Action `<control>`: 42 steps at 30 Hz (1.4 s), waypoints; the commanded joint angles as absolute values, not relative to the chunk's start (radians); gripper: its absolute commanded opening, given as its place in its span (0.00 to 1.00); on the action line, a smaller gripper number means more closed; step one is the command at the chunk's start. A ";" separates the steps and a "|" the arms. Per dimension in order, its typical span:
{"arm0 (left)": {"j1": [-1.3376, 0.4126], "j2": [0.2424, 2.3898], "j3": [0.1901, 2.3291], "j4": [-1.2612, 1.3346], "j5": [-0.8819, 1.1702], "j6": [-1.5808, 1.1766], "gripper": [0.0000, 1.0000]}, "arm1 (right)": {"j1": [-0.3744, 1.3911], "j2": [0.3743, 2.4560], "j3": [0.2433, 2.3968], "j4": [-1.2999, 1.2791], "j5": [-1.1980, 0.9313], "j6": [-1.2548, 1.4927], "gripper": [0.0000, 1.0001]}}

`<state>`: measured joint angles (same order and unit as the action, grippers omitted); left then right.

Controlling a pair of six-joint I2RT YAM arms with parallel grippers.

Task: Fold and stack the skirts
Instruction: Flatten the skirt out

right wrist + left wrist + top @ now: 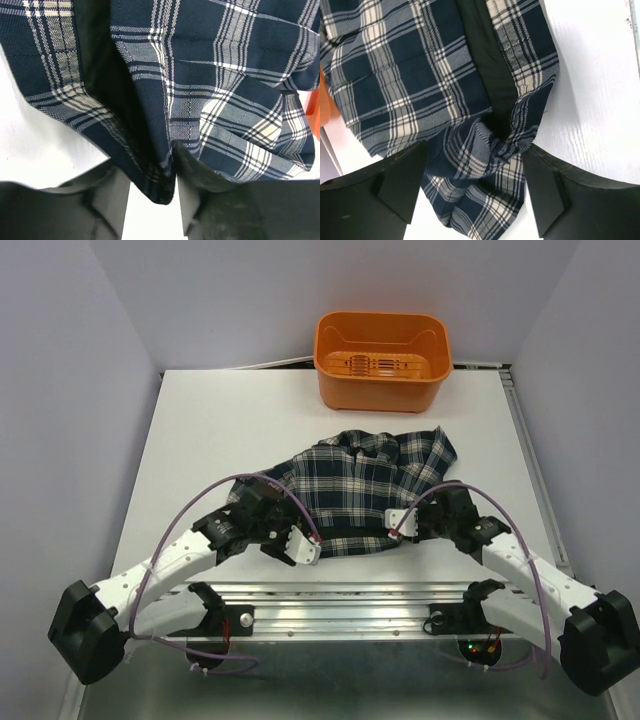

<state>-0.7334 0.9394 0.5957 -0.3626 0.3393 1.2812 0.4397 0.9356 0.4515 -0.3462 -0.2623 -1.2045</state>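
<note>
Nothing folded yet: skirt [370, 485] lies rumpled mid tabletop [220, 420]; right gripper [152, 175] pinches its near edge, left gripper [472, 175] gapes over a corner.

The skirt [370, 480] is woven plaid cloth, matt, with a visible weave and stitched pleats. Its lining [490, 65] is plain black matt fabric. The basket [380, 392] is smooth orange plastic. The table [220, 430] is white and faintly grained. The left gripper [472, 175] has matt black plastic fingers [395, 195].
</note>
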 commanded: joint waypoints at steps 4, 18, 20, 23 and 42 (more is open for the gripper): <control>-0.756 1.040 0.610 -0.213 0.261 1.168 0.37 | 0.437 0.954 0.532 -0.302 -0.270 -1.154 0.20; -0.476 0.943 0.998 -0.008 -0.144 0.641 0.00 | 0.293 1.067 0.946 -0.295 0.129 -0.766 0.01; -0.469 0.966 1.063 -0.008 -0.181 0.592 0.00 | 0.258 1.141 1.058 -0.308 0.143 -0.718 0.01; -0.469 0.986 1.152 0.023 -0.190 0.558 0.00 | 0.258 1.198 1.267 -0.383 0.153 -0.680 0.01; -0.454 0.627 1.385 -0.425 0.136 0.479 0.00 | 0.258 1.117 1.983 -1.232 -0.041 -0.558 0.01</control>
